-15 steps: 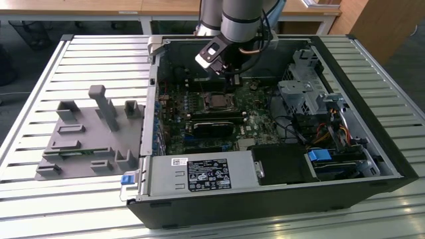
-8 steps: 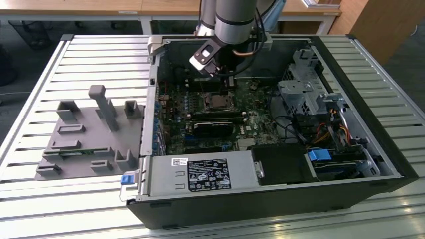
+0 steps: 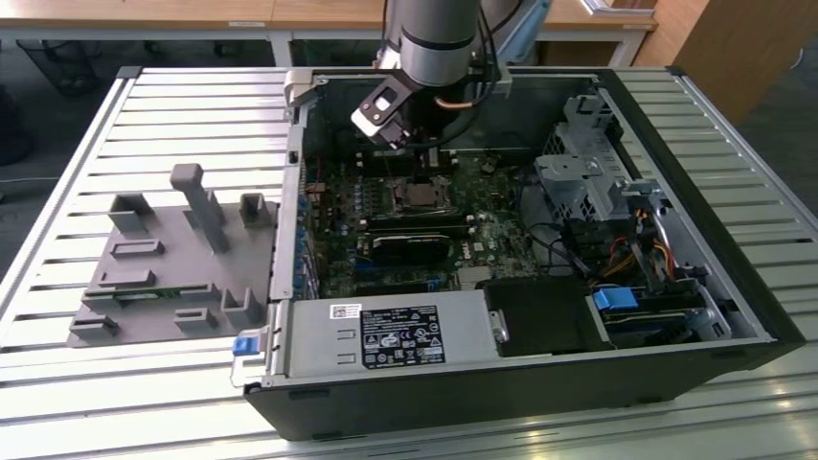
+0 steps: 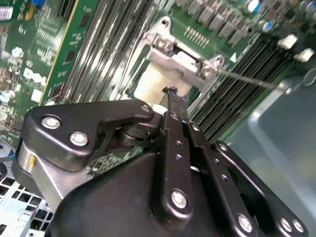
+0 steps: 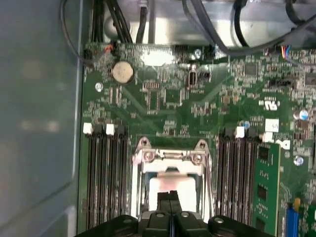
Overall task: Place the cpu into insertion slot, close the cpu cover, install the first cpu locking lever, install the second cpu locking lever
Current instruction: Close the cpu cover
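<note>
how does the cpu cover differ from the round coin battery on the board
The cpu cover is a square frame with a cut-out centre; the coin battery is a solid round disc. The cover lies between the long black slots, right by the gripper; the battery sits farther off, near the cables. Both are silvery metal on the green board.

Memory slots [image 5: 104,177] flanking the insertion slot [image 5: 170,174] closely

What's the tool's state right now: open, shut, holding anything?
Tool: shut, with nothing visible between its fingers; the tips are just above the cpu.
</note>
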